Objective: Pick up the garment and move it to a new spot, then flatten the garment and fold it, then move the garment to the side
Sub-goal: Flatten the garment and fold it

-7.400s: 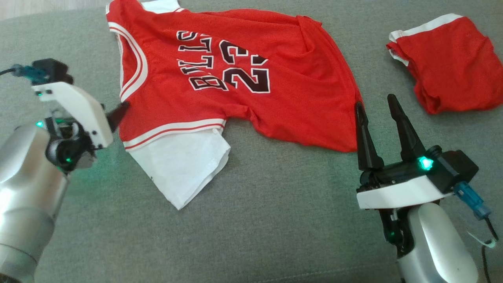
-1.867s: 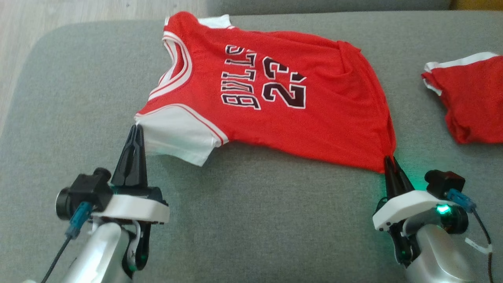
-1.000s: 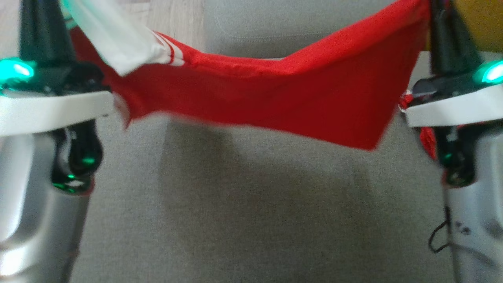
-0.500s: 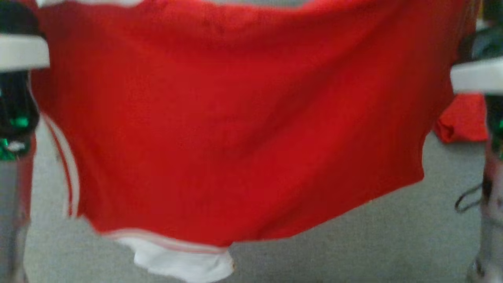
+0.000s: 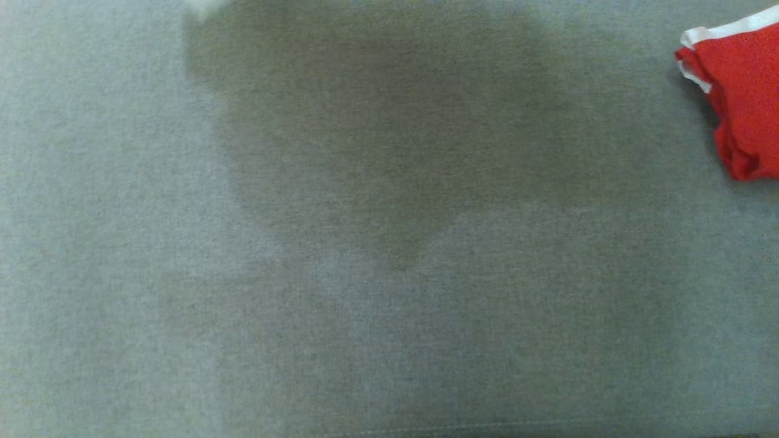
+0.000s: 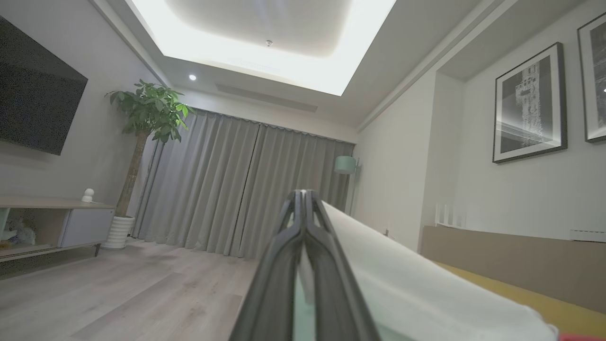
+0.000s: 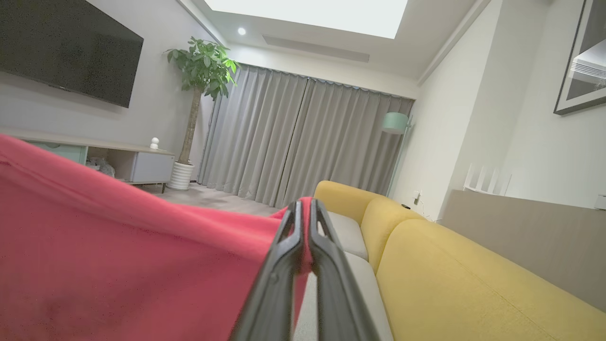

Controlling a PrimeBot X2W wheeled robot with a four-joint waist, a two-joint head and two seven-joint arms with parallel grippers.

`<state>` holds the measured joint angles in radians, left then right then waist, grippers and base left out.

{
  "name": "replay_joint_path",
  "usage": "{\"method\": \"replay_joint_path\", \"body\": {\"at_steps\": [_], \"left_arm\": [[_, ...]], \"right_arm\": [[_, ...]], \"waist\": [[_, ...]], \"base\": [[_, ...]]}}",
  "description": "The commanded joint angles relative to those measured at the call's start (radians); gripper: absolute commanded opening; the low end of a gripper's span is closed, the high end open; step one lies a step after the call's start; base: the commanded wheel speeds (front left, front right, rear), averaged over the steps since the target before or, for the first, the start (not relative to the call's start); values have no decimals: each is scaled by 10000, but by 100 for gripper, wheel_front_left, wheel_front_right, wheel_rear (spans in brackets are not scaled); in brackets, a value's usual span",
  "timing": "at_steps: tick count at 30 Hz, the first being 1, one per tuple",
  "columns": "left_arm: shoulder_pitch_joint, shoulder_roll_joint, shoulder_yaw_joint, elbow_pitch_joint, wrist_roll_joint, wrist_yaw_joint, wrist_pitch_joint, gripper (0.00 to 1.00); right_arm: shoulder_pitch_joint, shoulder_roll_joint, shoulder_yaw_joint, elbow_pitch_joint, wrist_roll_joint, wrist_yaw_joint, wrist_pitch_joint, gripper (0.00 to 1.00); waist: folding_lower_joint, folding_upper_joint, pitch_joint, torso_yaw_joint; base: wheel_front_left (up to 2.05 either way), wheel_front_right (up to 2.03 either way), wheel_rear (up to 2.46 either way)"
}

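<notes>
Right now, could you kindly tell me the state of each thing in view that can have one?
Jersey: held aloft, clamped at two ends.
Left pincer: shut on its white part.
Right pincer: shut on its red fabric.
Red shorts: folded, lying on the grey cushion.
Curtains: drawn closed.
Television: screen dark.
Ceiling light: on.

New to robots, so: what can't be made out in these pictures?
Head view: the red garment with white trim is cut off by the right edge.
Right wrist view: the lifted red jersey hides part of the floor.
Left wrist view: the bottom edge cuts off its white sleeve.
</notes>
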<state>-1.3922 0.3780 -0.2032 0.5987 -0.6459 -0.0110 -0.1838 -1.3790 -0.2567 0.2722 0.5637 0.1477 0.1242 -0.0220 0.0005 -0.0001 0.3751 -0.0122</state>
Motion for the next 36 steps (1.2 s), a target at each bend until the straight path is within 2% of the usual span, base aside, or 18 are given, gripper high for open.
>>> {"method": "replay_joint_path", "body": {"at_steps": [1,5,11,17,22,28,36], "left_arm": [[-271,443,121,-67,86,-53,-118,0],[-411,107,-147,1051,401,-491,-628,0],[867,-286,-805,1630,942,-1027,-771,0],[3618,-479,-1158,1212,1182,-1171,-777,0],[5628,-355,-1462,693,1049,-1191,-778,0],[7266,743,-3212,-108,687,-1194,-45,0],[8752,2604,-5103,-2335,-486,-1195,1627,0]], "right_arm": [[-189,265,-37,-45,-83,65,-177,0],[-284,451,263,1609,-248,65,-1030,0],[752,328,814,3515,-28,65,-1535,0],[2234,51,1999,4830,418,65,-1271,0],[3244,-440,3330,5043,1463,65,-525,0],[4203,-1277,5141,4023,3307,65,823,0],[5033,-2967,7292,1681,5805,65,2617,0]], "waist": [[-5,1,22,82],[-5,1,-41,254],[-5,1,-203,462],[-5,1,-627,628],[-5,1,-1257,767],[-5,1,-2062,875],[-5,1,-2936,896]], "base": [[0,0,0],[0,0,0],[0,0,0],[0,0,0],[0,0,0],[0,0,0],[0,0,0]]}}
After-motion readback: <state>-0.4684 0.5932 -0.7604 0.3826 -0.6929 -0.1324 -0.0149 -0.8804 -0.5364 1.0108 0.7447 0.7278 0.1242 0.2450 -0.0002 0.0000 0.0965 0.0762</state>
